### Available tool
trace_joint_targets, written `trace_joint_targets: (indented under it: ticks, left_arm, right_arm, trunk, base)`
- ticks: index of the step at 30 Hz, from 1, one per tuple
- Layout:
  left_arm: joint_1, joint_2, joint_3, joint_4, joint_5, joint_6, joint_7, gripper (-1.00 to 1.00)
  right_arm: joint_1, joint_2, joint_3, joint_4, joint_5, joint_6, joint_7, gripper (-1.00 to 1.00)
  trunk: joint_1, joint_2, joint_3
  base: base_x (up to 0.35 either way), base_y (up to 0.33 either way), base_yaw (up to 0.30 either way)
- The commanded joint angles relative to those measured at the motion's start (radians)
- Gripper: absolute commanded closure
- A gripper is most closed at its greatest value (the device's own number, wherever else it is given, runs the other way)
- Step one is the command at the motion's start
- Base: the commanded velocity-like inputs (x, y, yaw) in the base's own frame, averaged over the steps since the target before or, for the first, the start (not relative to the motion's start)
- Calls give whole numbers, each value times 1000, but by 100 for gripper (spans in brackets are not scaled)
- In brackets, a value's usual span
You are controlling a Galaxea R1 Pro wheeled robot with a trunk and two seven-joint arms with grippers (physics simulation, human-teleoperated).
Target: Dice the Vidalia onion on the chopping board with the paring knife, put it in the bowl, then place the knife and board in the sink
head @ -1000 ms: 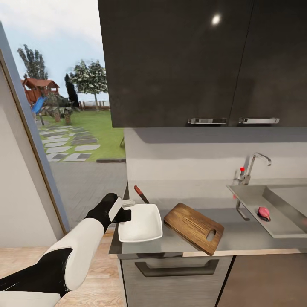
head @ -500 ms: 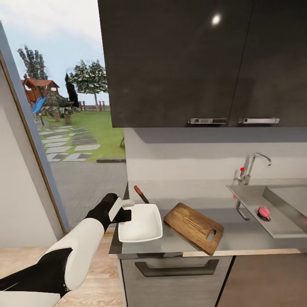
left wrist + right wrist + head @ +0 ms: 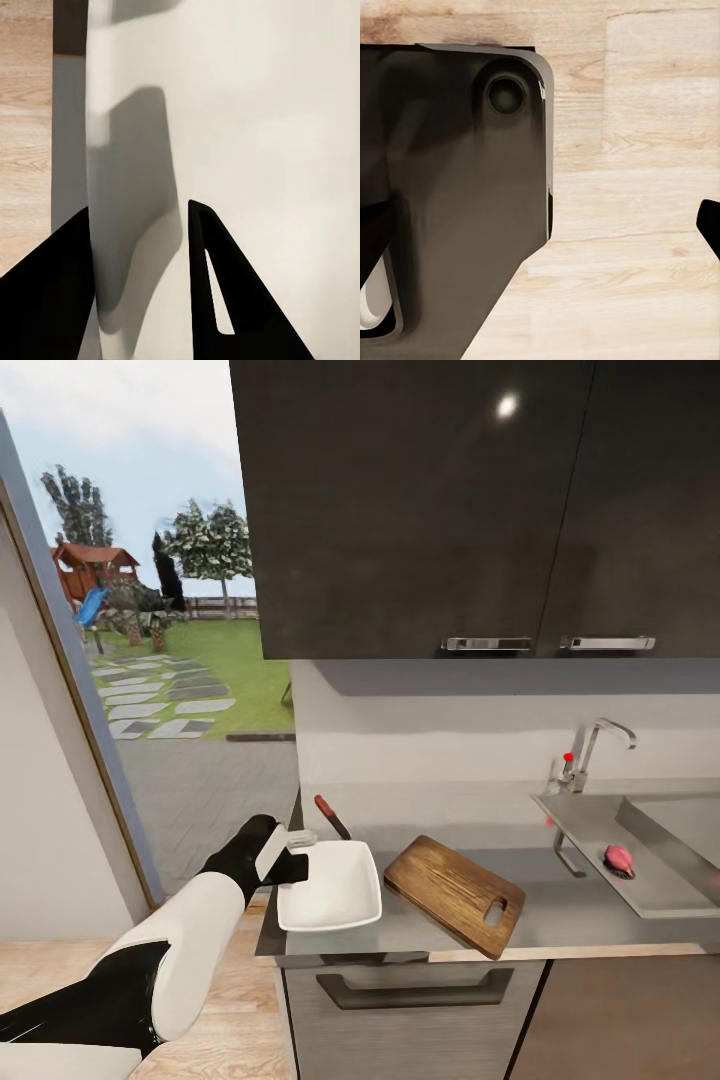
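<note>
Head view is showing the left gripper [image 3: 296, 852] reaching to the near-left rim of the glossy white square bowl [image 3: 335, 885], its dark fingers [image 3: 217, 285] sitting apart astride that rim. A grained wooden chopping board [image 3: 455, 893] is lying beside the bowl on the smooth grey countertop [image 3: 560, 920], the red-handled paring knife [image 3: 331, 815] behind them. A reddish onion [image 3: 618, 857] is resting in the steel sink [image 3: 650, 890]. The right gripper is apart.

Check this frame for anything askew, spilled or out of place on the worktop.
Nothing spilled or damaged. The chopping board lies diagonally, one corner jutting past the countertop front edge. The left gripper sits at the bowl rim, straddling it in the left wrist view. The paring knife lies behind the bowl.
</note>
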Motion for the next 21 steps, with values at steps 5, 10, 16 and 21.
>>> trace_joint_targets:
  ticks: [5, 10, 16, 21]
  left_arm:
    - [0, -1, 6, -1, 3, 3, 4, 100]
    - [0, -1, 6, -1, 3, 3, 3, 100]
    - [0, -1, 6, -1, 3, 3, 2, 100]
    - [0, -1, 6, 0, 3, 4, 2, 100]
  right_arm:
    - [0, 0, 1, 1, -1, -3, 0, -100]
    - [0, 0, 0, 1, 0, -3, 0, -100]
    - [0, 0, 0, 1, -1, -3, 0, -100]
    - [0, 0, 1, 1, -1, -3, 0, -100]
  trunk:
    - [0, -1, 0]
    - [0, -1, 0]
    - [0, -1, 0]
    - [0, -1, 0]
  base:
    - [0, 0, 0]
    - [0, 0, 0]
    - [0, 0, 0]
    - [0, 0, 0]
